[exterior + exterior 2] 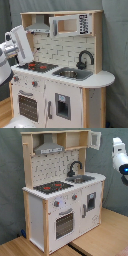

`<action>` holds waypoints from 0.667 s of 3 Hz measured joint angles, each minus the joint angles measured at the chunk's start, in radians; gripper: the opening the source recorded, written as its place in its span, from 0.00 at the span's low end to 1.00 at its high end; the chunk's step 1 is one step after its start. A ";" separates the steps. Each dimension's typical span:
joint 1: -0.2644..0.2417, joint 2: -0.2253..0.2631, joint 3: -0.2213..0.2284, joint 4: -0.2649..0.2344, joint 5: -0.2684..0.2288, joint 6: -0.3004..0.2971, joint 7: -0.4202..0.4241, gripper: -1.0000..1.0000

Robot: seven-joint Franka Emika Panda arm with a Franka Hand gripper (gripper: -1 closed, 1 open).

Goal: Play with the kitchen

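Item: toy kitchen (pixel 62 195), white w/ light wood, upright on wooden floor (pixel 100 235) before grey curtain (pixel 115 40); hob (pixel 34 65) beside sink (pixel 71 74) w/ black faucet (pixel 84 57). Arm (pixel 12 47) beside hob end in first exterior view, beside sink end in second, apart from unit in both; pincer state: cannot tell.

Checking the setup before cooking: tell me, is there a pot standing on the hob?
No, in the second exterior view the hob shows only its red rings, with nothing standing on it.

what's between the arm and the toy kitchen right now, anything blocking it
Nothing visible. In both exterior views the arm hangs in open air, off the hob end of the toy kitchen in the first and off the sink end in the second. Only empty space separates them, and the hob is bare.
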State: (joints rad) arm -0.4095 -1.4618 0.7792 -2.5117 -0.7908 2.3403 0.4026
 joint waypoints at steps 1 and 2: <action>-0.053 0.004 -0.024 0.000 0.000 0.085 0.060 1.00; -0.103 0.005 -0.046 0.000 0.001 0.161 0.114 1.00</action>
State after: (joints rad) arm -0.5125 -1.4566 0.7332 -2.5121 -0.7900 2.5018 0.5166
